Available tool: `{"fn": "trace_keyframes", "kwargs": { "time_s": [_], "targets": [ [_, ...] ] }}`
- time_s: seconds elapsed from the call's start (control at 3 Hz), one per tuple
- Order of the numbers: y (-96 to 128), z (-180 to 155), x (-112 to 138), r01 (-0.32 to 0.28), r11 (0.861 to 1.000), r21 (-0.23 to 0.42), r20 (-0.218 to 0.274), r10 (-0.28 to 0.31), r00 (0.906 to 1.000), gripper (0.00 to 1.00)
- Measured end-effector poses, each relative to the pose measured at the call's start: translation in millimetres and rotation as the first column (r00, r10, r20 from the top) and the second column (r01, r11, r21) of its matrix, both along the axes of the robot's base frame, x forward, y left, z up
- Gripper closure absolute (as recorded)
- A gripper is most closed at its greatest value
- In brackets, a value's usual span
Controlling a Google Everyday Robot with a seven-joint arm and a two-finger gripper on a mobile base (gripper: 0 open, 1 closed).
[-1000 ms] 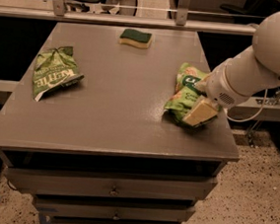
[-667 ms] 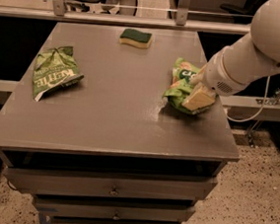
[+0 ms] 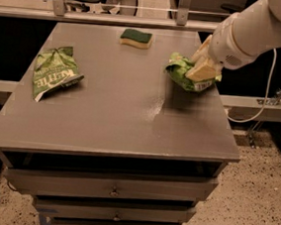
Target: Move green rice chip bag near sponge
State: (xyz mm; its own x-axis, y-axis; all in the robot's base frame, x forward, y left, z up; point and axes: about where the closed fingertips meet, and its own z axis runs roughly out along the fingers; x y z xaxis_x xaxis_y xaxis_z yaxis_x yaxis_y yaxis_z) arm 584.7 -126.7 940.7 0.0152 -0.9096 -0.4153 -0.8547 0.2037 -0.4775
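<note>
The green rice chip bag (image 3: 180, 70) is a puffy light-green bag held off the table's right side, tilted. My gripper (image 3: 202, 69) is shut on its right part, with a pale finger across the bag; the white arm comes in from the upper right. The sponge (image 3: 135, 38), dark green on top and pale yellow below, lies near the table's far edge, to the upper left of the bag and apart from it.
A flatter green Kettle bag (image 3: 54, 71) lies on the left of the grey table (image 3: 114, 122). Drawers sit under the table front. A railing and chairs stand behind the far edge. A cable hangs at the right.
My gripper has lifted the rice chip bag and carried it toward the far edge, closer to the sponge. The Kettle bag and sponge have not moved.
</note>
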Motion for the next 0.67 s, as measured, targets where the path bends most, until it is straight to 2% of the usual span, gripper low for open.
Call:
{"fn": "trace_keyframes", "kwargs": {
  "time_s": [0.67],
  "targets": [
    [1.1,4.2,0.3,-0.018,1.0,-0.002,0.033,0.018,0.9993,1.0]
  ]
}}
